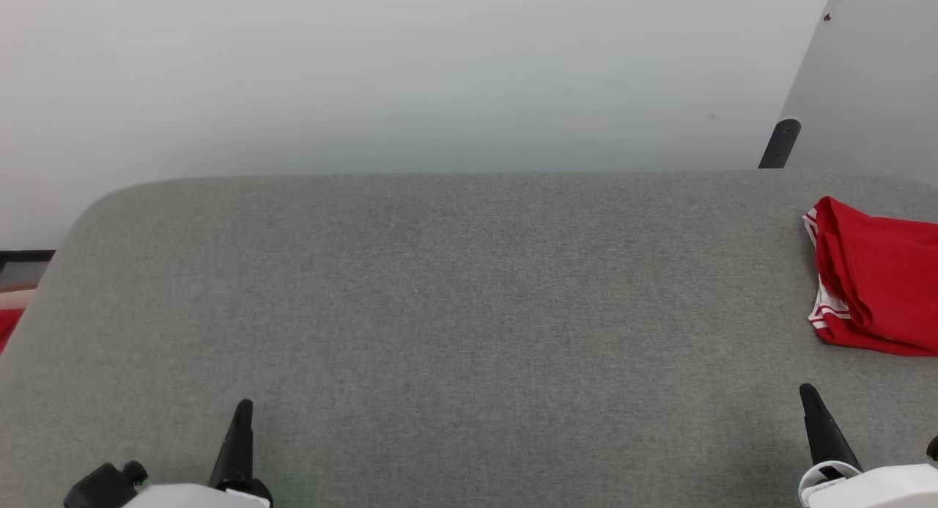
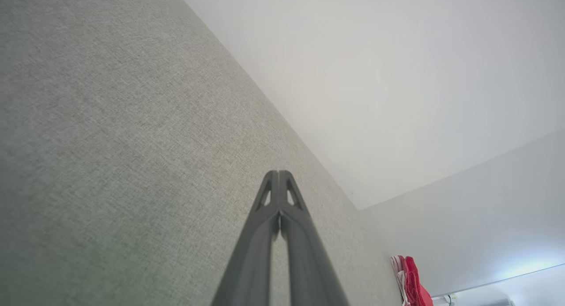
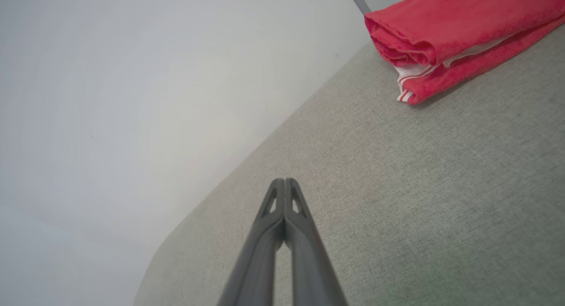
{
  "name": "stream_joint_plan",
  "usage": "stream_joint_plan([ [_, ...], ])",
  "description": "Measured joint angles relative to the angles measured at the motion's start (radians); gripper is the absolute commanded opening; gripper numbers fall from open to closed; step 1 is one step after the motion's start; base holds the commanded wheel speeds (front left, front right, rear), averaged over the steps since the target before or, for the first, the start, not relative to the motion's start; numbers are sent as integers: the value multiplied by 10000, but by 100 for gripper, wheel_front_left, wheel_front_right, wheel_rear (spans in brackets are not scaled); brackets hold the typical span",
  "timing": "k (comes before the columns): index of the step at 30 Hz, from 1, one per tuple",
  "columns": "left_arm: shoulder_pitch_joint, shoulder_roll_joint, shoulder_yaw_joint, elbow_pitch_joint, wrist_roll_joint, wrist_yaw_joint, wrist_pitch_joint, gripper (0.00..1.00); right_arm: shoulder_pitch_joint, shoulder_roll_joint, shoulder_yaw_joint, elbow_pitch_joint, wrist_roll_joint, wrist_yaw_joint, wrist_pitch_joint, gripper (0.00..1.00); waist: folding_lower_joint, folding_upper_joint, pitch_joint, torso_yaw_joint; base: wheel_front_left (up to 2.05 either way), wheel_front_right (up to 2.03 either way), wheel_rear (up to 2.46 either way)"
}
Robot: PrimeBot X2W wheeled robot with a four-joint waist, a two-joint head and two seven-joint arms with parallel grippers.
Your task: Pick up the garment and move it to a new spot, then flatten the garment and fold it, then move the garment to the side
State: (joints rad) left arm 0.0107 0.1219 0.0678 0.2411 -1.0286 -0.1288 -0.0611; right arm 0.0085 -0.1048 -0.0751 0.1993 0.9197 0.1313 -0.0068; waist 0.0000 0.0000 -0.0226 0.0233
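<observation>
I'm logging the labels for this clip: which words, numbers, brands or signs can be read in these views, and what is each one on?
No text can be read.
The garment lies folded. Only red cloth and red-white striped trim show, with no lettering or number.
The right gripper has a small dark mark at its base, too small to tell if it is text.
</observation>
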Motion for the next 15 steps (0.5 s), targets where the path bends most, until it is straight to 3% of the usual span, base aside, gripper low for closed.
stream_joint_plan([
  [15, -288, -180, 105, 6, -1459, 0, 431, 0, -255, 148, -100, 109, 1705, 0, 309, 0, 0, 0, 50, -45, 0, 0, 0],
])
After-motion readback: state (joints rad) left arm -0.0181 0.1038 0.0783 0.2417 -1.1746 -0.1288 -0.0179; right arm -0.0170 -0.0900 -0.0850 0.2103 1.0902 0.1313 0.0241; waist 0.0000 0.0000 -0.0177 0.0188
